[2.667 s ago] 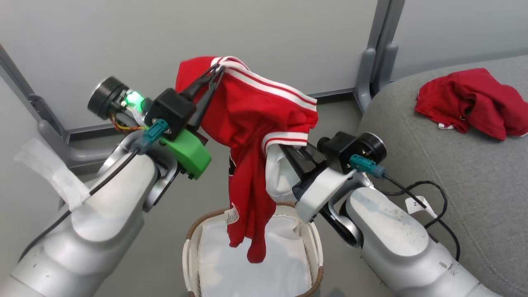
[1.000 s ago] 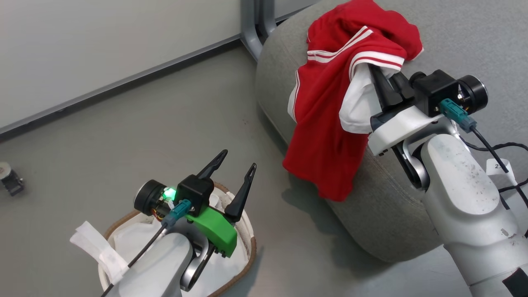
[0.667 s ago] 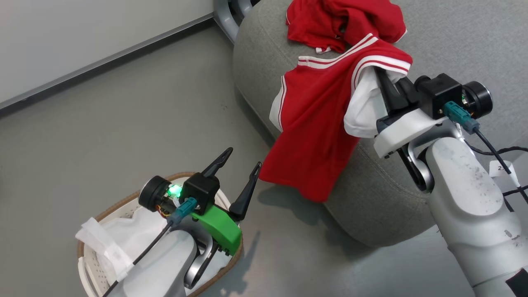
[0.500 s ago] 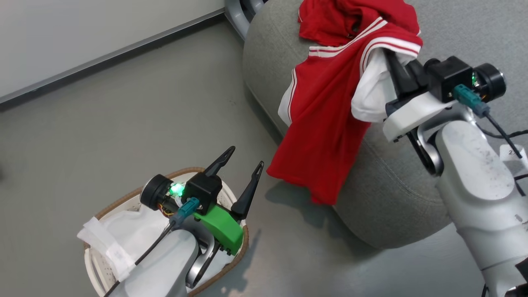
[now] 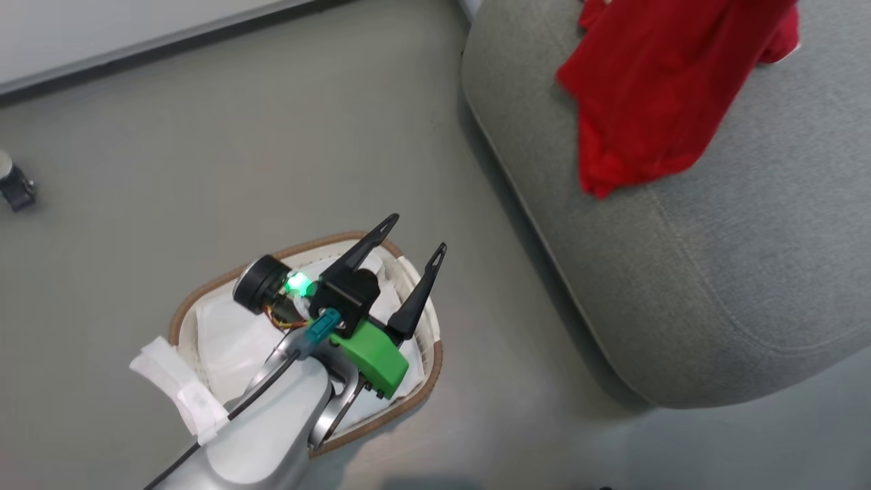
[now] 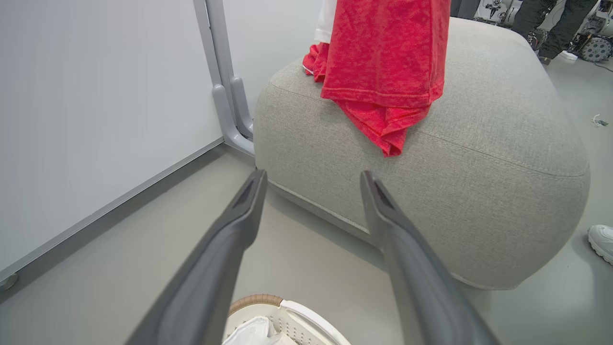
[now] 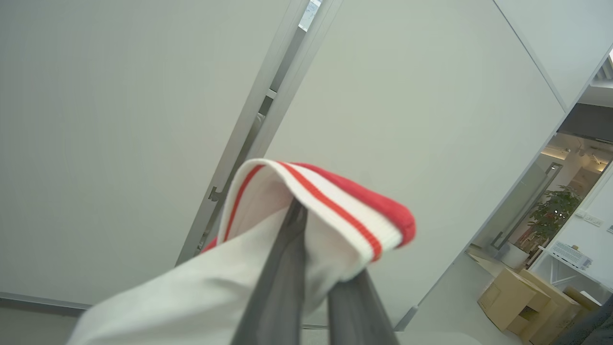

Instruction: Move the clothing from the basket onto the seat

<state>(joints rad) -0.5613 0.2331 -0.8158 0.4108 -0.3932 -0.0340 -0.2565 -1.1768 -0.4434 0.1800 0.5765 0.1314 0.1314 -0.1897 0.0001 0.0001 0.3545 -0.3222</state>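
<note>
The right claw [image 7: 313, 258] is clamped shut on the striped white-and-red trim of a red garment [image 5: 646, 88], which hangs down with its lower end lying on the grey seat [image 5: 714, 272]. A second red heap [image 6: 313, 62] lies just behind it. The left claw [image 5: 418, 233] hangs spread wide and empty above the basket [image 5: 427, 333], which stands on the floor beside the seat.

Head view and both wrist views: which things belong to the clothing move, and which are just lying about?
Part of the job:
right gripper, shut on the hanging red garment
second red garment
seat
basket
left gripper, open

Lying about:
a person's white shoe
cardboard boxes
potted plant
small dark object on the floor
</note>
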